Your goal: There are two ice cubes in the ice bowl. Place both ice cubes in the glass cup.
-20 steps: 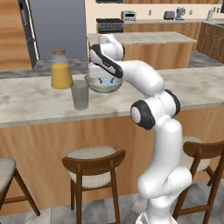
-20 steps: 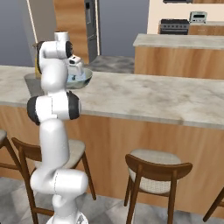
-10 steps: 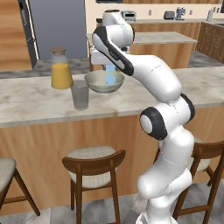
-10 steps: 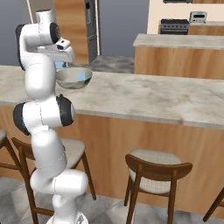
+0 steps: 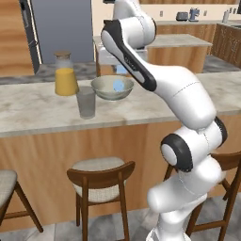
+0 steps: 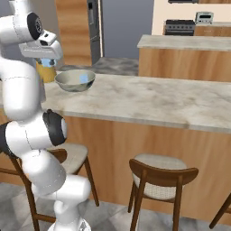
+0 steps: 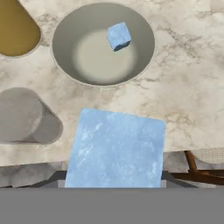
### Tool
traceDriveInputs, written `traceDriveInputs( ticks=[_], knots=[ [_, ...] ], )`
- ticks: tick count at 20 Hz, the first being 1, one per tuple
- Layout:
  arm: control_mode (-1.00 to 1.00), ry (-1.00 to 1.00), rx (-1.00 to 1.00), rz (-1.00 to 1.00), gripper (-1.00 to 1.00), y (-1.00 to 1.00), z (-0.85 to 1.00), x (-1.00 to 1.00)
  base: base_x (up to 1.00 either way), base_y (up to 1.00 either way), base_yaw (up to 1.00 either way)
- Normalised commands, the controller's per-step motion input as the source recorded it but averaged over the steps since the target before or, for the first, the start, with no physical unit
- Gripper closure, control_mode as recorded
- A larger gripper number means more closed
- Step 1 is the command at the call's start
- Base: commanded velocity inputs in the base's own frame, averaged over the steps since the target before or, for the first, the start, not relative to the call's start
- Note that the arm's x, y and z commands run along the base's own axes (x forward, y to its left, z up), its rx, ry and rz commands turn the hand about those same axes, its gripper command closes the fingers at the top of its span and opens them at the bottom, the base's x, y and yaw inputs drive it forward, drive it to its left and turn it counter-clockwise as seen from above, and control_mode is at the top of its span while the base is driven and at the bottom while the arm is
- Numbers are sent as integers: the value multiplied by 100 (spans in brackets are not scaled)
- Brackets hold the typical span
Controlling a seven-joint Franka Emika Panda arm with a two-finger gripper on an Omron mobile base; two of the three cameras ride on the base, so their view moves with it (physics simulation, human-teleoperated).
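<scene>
The held ice cube (image 7: 116,148) is cut off at its lower edge in the hand view, and the fingertips gripping it show at its left and right sides; the orange juice jar (image 7: 16,28) is cropped by that view's top-left corner; in the right base view the jar (image 6: 45,71) is largely hidden behind the arm.

Marble counter (image 5: 28,110), wooden stools (image 5: 101,181), distant kitchen island (image 6: 185,43).

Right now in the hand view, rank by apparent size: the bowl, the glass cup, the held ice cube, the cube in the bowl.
1. ice bowl
2. held ice cube, inflated by nearness to the camera
3. glass cup
4. ice cube in the bowl
</scene>
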Motion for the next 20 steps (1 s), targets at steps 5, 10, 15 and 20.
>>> traceDriveInputs(
  ticks=[5, 10, 15, 20],
  knots=[
    [-100, 1, -1, 3, 100, 56, -7, -34, 0, 0, 0],
    [-100, 0, -1, 1, 100, 26, 31, -25, 0, 0, 0],
    [-100, 6, 0, 0, 100, 43, 27, 0, 0, 0, 0],
    [-100, 4, -1, 0, 100, 48, -3, 2, 0, 0, 0]
  ],
)
